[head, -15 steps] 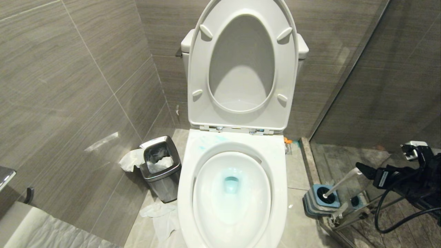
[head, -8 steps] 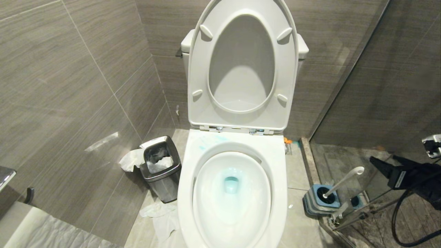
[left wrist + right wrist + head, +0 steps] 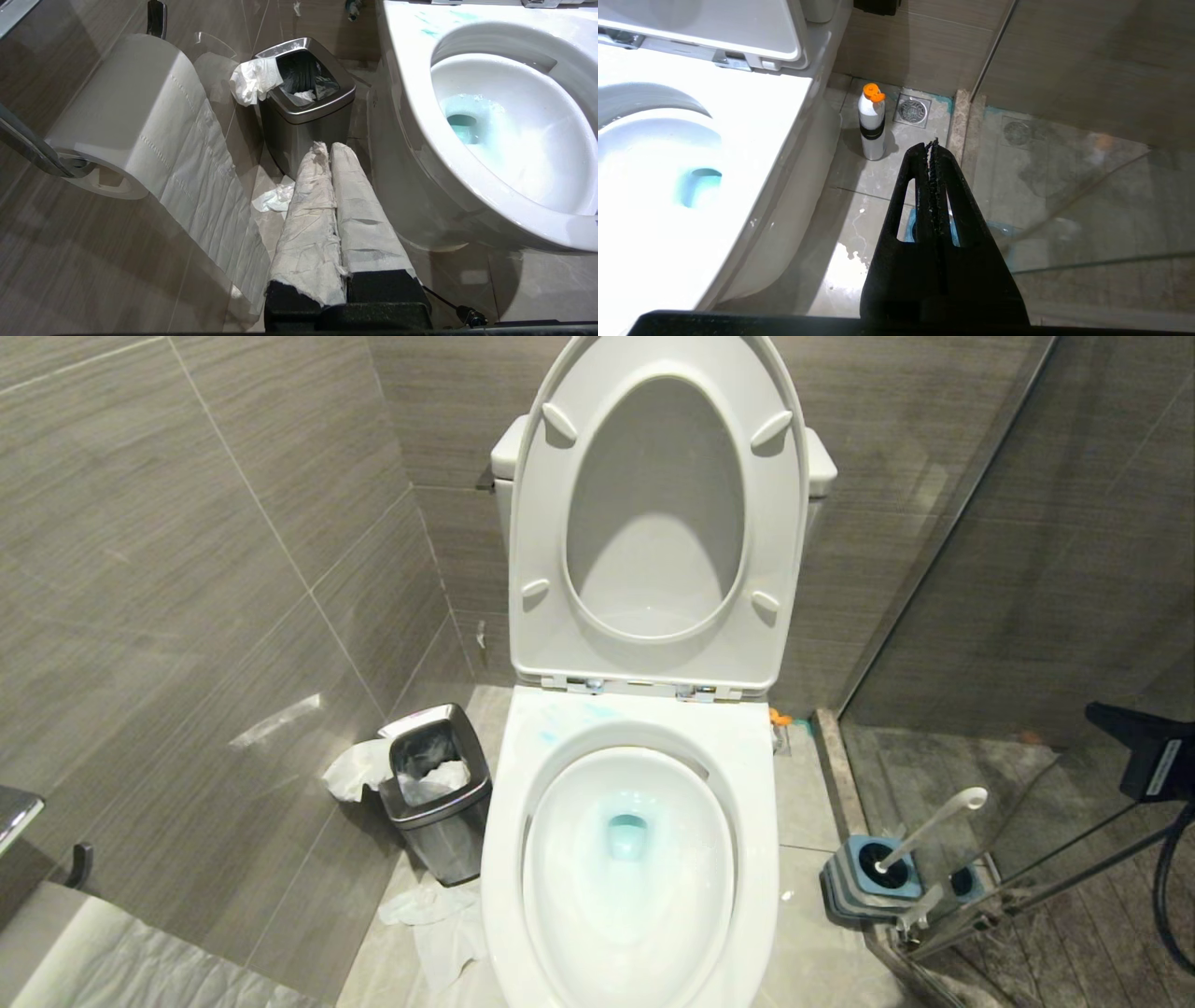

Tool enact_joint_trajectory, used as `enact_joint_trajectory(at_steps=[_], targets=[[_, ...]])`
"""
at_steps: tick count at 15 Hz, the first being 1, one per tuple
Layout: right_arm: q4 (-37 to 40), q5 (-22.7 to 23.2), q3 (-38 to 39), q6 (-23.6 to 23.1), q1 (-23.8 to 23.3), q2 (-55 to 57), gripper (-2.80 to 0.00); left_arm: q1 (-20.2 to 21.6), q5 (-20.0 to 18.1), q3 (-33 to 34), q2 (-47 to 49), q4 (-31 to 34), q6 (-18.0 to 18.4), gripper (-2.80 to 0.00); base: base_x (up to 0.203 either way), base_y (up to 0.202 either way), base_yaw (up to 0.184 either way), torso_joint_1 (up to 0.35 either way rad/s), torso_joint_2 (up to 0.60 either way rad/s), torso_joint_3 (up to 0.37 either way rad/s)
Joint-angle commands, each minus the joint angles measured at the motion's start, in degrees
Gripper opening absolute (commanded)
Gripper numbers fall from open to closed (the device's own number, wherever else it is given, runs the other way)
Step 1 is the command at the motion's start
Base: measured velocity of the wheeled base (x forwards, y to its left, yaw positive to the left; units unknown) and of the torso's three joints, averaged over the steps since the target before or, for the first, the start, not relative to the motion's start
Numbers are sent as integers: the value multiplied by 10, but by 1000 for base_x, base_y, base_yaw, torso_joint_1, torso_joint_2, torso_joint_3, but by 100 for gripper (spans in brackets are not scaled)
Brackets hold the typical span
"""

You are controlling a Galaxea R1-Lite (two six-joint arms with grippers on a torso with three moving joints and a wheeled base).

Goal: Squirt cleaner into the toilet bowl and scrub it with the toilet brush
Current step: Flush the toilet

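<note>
Large glossy white ceramic toilet bowl (image 3: 635, 933) fills centre-bottom of head view, seat & lid (image 3: 653, 513) raised upright against grey tiled wall (image 3: 187, 551). Turquoise-blue cleaner (image 3: 626, 835) tints the water round the drain, w/ faint smears on the rim at upper left of the opening. Small steel square waste bin (image 3: 437, 793) stands left of bowl, white paper spilling over its edge & onto the floor. Toilet brush, slim pale handle (image 3: 929, 826), leans in its square blue-grey holder (image 3: 868, 882) at lower right, beside the glass partition. Right claw (image 3: 933, 154): black fingers pressed together, pinching nothing; in head view only a black part of the arm shows at right edge, apart from brush. Left claw (image 3: 327, 151): paper-wrapped fingers pressed together, low by the bin. White bottle w/ orange cap (image 3: 872, 122) stands on floor next to bowl, top centre in right wrist view.
</note>
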Motion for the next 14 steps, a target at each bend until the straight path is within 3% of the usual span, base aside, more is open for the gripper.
enact_joint_trajectory(at_steps=[1, 6, 11, 14], targets=[[21, -3, -11, -1, 0, -62, -280, 0, 0, 1, 1, 0, 0, -280, 0, 0, 0, 0, 0, 0], [139, -21, 0, -3, 17, -233, -280, 0, 0, 1, 1, 0, 0, -280, 0, 0, 0, 0, 0, 0], [233, -94, 54, -2, 96, -411, -280, 0, 0, 1, 1, 0, 0, -280, 0, 0, 0, 0, 0, 0], [257, -114, 58, 1, 111, -480, -280, 0, 0, 1, 1, 0, 0, -280, 0, 0, 0, 0, 0, 0]])
